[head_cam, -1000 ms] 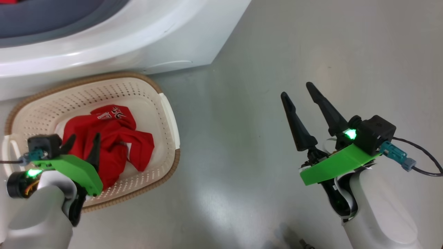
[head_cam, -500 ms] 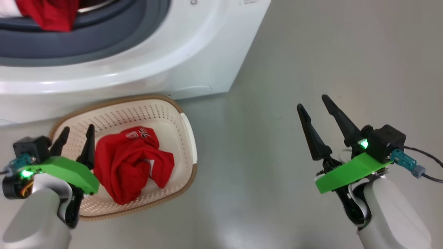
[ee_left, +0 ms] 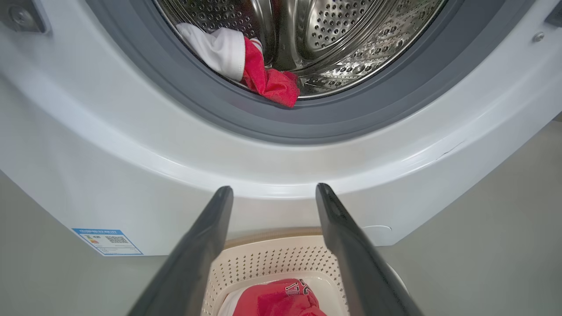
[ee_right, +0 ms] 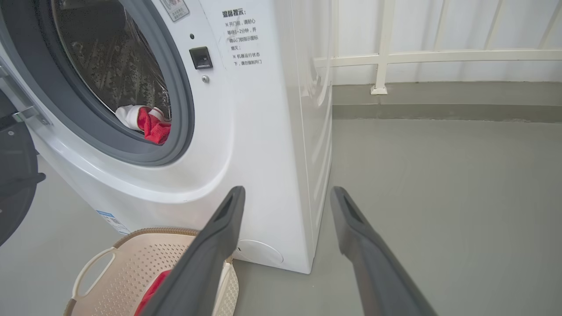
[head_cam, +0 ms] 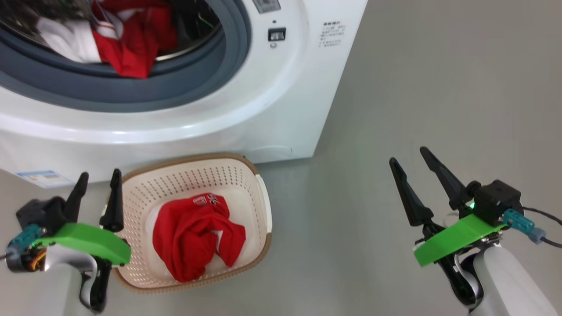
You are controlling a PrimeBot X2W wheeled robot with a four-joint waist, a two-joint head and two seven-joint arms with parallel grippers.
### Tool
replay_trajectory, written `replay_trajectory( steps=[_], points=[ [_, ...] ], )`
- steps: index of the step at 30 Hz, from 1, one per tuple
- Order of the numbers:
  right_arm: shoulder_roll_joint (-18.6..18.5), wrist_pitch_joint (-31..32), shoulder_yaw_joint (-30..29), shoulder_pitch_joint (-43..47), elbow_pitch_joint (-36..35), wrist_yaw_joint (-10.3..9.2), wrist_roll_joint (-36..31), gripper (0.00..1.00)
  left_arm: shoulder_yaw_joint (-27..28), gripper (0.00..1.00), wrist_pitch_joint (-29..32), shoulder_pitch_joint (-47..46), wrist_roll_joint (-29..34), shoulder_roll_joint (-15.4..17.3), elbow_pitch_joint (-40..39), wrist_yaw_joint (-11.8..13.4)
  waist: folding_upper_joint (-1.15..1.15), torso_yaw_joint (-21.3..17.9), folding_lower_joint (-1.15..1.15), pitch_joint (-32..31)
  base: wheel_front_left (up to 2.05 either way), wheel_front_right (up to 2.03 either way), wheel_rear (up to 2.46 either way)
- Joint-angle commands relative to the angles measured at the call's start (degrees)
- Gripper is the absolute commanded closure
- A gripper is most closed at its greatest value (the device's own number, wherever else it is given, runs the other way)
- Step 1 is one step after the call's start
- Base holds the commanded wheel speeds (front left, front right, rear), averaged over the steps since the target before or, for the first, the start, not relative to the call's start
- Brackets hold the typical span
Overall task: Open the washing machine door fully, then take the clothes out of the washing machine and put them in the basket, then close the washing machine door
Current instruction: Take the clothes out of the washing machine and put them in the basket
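We judged the main risk to lie with the washing machine (head_cam: 281, 109), which filled the upper left of the head view. An arm reaching into its drum could scrape the grey gasket or miss the low-lying cloth. The washing machine door (ee_right: 13, 184), a dark rim at the left edge of the right wrist view, stood swung open and could be knocked. The basket (head_cam: 263, 206) sat on the floor at lower centre, close against the machine's front, where the left arm beside it could shove it. The clothes (head_cam: 123, 48) in the drum were red with a white panel, bunched at the opening's lower lip. Another red garment (head_cam: 193, 237) lay crumpled in the basket. The left fingers (head_cam: 115, 197) and right fingers (head_cam: 410, 202) were spread apart, holding nothing.
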Motion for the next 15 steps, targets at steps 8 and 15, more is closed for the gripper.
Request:
replay_trajectory(
  steps=[8,15],
  points=[
    [-1.49,-0.69,0.79,4.21,-1.15,0.09,1.42,0.00,8.25,0.00,-0.54,7.72,5.31,-0.28,-9.96,-0.16,0.00,1.54,0.00,-6.99,0.00,0.00,0.00],
    [-1.96,-0.69,0.41,7.05,-1.27,0.09,2.01,0.00,12.47,0.00,-0.54,15.03,8.48,-2.25,-16.82,-0.16,0.00,1.42,0.00,-10.13,0.00,0.00,0.00]
  ],
)
